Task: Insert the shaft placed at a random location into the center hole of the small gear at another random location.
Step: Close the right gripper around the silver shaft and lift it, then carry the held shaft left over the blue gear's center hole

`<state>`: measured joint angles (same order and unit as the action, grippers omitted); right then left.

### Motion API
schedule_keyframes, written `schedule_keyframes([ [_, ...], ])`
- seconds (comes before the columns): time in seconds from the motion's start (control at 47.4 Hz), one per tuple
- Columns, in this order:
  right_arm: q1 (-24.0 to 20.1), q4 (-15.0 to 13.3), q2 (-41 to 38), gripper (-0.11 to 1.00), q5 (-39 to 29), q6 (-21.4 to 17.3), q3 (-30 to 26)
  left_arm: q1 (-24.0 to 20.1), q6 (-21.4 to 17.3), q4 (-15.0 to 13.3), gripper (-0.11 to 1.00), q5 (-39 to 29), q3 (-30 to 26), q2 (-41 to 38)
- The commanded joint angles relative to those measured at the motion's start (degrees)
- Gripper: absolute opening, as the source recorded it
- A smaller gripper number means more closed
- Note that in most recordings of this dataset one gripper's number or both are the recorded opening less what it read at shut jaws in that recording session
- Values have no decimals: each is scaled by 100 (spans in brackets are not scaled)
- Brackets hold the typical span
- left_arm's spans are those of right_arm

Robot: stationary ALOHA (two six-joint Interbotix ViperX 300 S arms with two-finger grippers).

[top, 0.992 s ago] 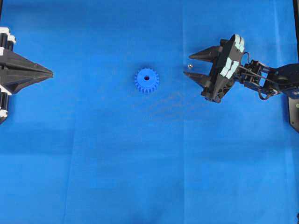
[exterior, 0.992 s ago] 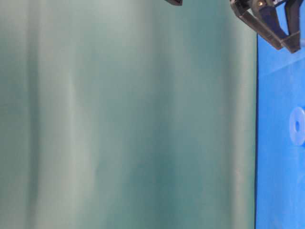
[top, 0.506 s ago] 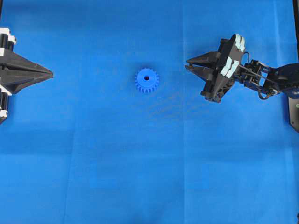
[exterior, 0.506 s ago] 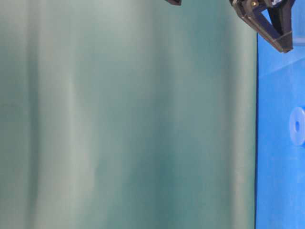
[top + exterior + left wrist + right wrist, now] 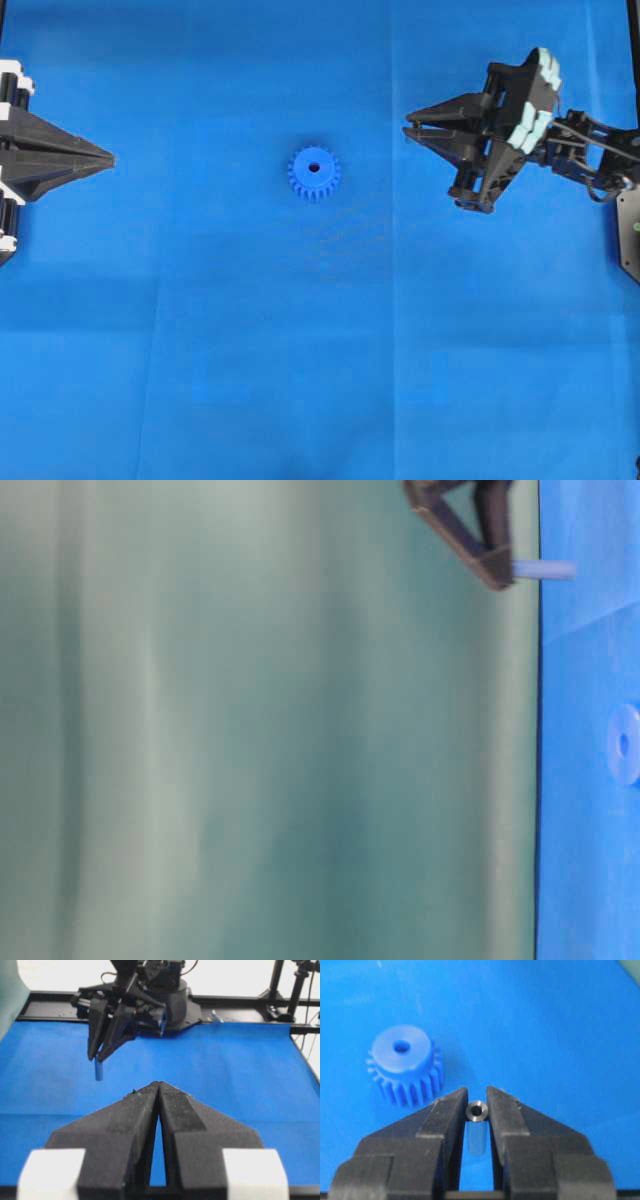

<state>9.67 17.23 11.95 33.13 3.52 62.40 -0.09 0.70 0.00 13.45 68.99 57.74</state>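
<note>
The shaft (image 5: 477, 1111) sits pinched between the two fingers of the right gripper (image 5: 477, 1105), its hollow end facing the wrist camera; in the left wrist view it hangs as a short pin (image 5: 98, 1068) below that claw, clear of the blue cloth (image 5: 300, 340). In the overhead view this claw (image 5: 410, 127) is at the upper right. The small gear (image 5: 314, 173) lies flat just above the frame's middle, well apart from the claw, its center hole (image 5: 314, 167) facing up. The left gripper (image 5: 108, 158) rests at the left edge, fingers pressed together, holding nothing.
</note>
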Motion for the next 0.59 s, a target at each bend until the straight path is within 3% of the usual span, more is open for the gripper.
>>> schedule_keyframes([
  [0.0, 26, 9, 176, 3, -88, 9, -105, 0, 9, 9, 0, 18, -62, -26],
  [0.317, 9, 18, -53, 3, -202, 9, -316, 0, 9, 9, 0, -9, -53, -26],
  [0.57, -211, 9, -659, 3, -281, 18, -1037, 0, 9, 9, 0, -26, -53, -26],
])
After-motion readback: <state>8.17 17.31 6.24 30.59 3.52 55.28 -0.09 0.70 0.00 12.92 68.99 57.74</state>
